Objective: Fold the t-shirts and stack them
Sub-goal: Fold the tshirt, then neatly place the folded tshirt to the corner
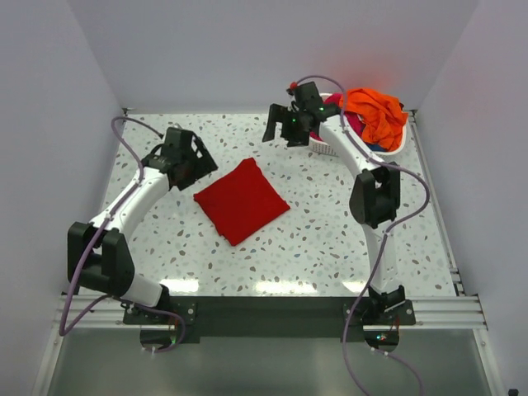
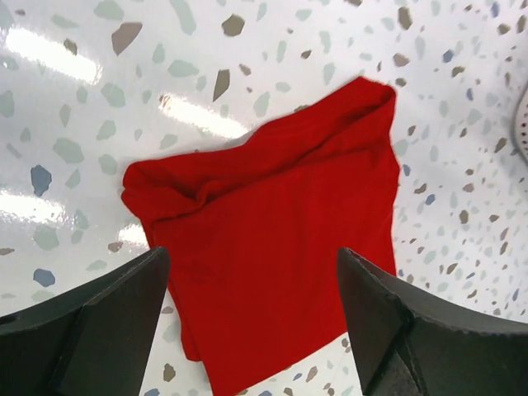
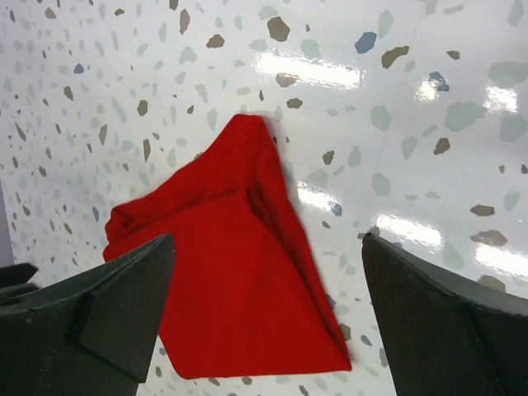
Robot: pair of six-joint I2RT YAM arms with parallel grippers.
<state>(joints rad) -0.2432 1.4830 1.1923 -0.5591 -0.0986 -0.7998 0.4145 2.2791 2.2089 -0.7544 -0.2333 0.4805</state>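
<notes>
A deep red t-shirt (image 1: 241, 200) lies folded in a rough square on the speckled table; it also shows in the left wrist view (image 2: 280, 239) and the right wrist view (image 3: 231, 280). A bright orange t-shirt (image 1: 378, 114) is heaped in the white basket (image 1: 330, 152) at the back right, with a bit of magenta-pink t-shirt (image 1: 334, 101) beside it. My left gripper (image 1: 200, 162) is open and empty, raised just left of the red shirt. My right gripper (image 1: 276, 124) is open and empty, raised behind the red shirt, left of the basket.
White walls close in the table at the back and both sides. The table's speckled top (image 1: 313, 239) lies bare around the red shirt. A metal rail (image 1: 272, 312) runs along the near edge by the arm bases.
</notes>
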